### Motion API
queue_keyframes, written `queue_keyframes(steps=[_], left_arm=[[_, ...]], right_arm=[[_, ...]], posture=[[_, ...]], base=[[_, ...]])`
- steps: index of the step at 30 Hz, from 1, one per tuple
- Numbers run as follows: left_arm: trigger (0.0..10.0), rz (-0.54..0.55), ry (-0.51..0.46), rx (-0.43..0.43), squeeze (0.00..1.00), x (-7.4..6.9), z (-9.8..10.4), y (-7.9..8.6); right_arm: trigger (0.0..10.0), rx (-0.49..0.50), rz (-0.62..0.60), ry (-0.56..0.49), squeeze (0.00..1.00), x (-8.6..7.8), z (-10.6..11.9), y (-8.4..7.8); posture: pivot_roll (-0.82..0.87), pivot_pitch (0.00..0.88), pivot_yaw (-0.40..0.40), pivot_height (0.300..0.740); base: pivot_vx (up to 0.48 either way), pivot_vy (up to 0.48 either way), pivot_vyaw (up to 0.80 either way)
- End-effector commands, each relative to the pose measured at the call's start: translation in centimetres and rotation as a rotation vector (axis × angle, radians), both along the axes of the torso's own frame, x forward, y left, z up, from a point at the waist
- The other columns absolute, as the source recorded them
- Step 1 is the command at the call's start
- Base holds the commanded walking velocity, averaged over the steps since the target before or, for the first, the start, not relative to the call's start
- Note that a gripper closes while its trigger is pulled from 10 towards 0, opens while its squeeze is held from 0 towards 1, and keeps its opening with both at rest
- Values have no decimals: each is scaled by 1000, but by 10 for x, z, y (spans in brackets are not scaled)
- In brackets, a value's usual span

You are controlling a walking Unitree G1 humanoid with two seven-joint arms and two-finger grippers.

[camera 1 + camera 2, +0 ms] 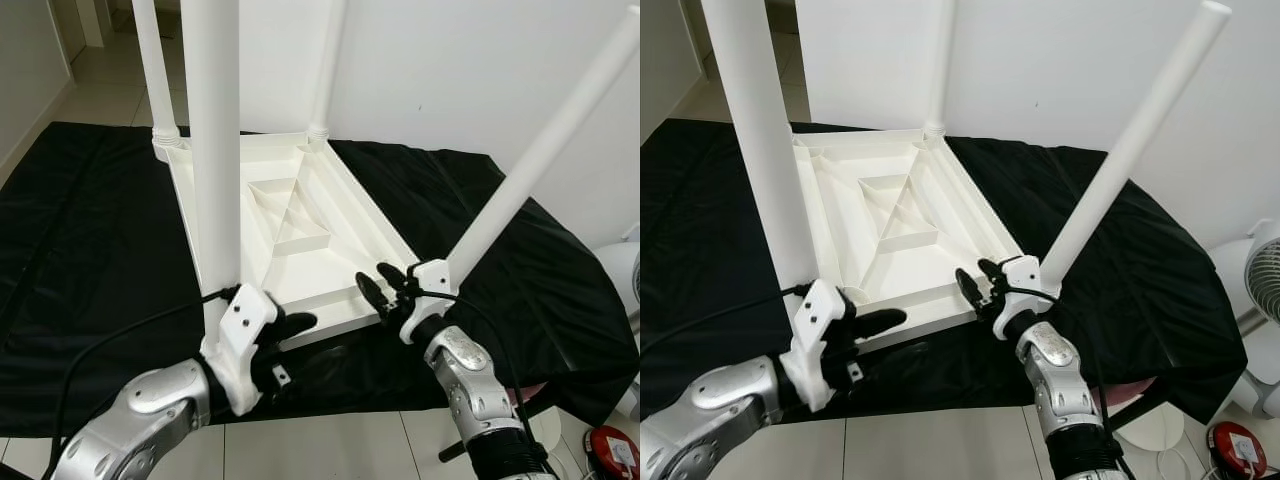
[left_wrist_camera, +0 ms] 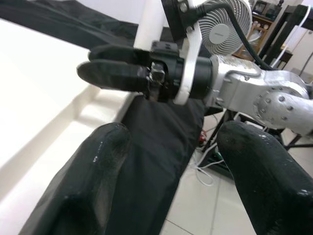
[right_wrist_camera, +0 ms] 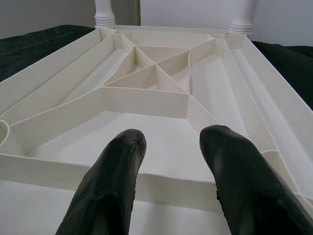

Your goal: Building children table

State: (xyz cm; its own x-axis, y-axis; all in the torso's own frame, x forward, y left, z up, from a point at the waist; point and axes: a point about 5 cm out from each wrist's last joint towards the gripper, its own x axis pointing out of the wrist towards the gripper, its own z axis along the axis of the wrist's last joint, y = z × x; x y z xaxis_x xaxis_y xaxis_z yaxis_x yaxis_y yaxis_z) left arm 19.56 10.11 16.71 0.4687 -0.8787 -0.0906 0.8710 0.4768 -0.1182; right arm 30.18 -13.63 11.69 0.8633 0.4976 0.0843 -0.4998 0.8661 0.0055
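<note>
Black fingers, right hand (image 1: 385, 285): stood apart, closed on nothing, reaching over the near edge of the tabletop (image 1: 300, 235) close to its near right corner; the wrist view looked along them into the ribbed underside.
Right hand and near right leg: the near right leg (image 1: 540, 150) stood upright, its foot just beside that hand's wrist; its foot looked seated in the corner socket.
Left hand (image 1: 285, 335): fingers spread, empty, low at the near left corner, pointing across the front edge toward the right hand; its wrist view caught the right hand straight ahead.
Left hand and near leg: the thick near leg (image 1: 215, 150) stood upright just behind the left wrist, at that corner.
Tabletop: upside down on a black cloth (image 1: 90, 250) spread over a raised table, long axis running away from the robot toward the wall.
Far legs: two more, one at the far left (image 1: 155, 65) and one at the far right (image 1: 330, 65), both upright in their corner sockets.
Relation that mattered: the fourth leg stood on the right side, so the right hand was much the nearer one; judged from here, it was already upright over the near right corner.
Progress: three legs looked seated, the fourth seemingly too.
</note>
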Motion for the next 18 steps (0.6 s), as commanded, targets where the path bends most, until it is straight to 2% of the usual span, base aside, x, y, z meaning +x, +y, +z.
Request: queue_keyframes(steps=[1,5,7,8,9,12,13,14,15,16,18], left_arm=[[10000,35,-2,-4,0,-2,2,6],[10000,55,4,0,0,-5,2,9],[10000,91,20,34,0,-15,0,20],[10000,91,20,34,0,-15,0,20],[10000,117,32,70,0,-20,-1,33],[10000,127,36,94,0,-22,-1,39],[10000,141,53,166,0,-27,-3,53],[10000,141,53,166,0,-27,-3,53],[10000,158,63,220,0,-33,-3,67],[10000,158,63,220,0,-33,-3,67],[10000,179,68,262,0,-36,-2,77]], right_arm=[[10000,-9,-8,8,0,-1,-1,-4],[10000,-9,-3,8,0,0,-1,-3],[10000,-7,6,8,0,2,-1,-1],[10000,-7,6,8,0,2,-1,-1],[10000,-6,20,8,0,5,0,1],[10000,-5,29,8,0,5,0,2],[10000,-8,39,9,0,8,1,3],[10000,-8,39,9,0,8,1,3],[10000,-12,51,11,0,11,1,5],[10000,-12,51,11,0,11,1,5],[10000,-14,60,10,0,13,1,6]], posture=[[50,0,-147,740],[52,0,-148,740],[75,0,-168,740],[75,0,-168,740],[84,0,-175,740],[88,0,-177,740],[112,0,-190,740],[112,0,-190,740],[136,0,-202,740],[136,0,-202,740],[136,0,-202,740]], base=[[0,0,0],[0,0,0],[0,0,0],[0,0,0],[0,0,0],[0,0,0],[0,0,0],[0,0,0],[0,0,0],[0,0,0],[0,0,0]])
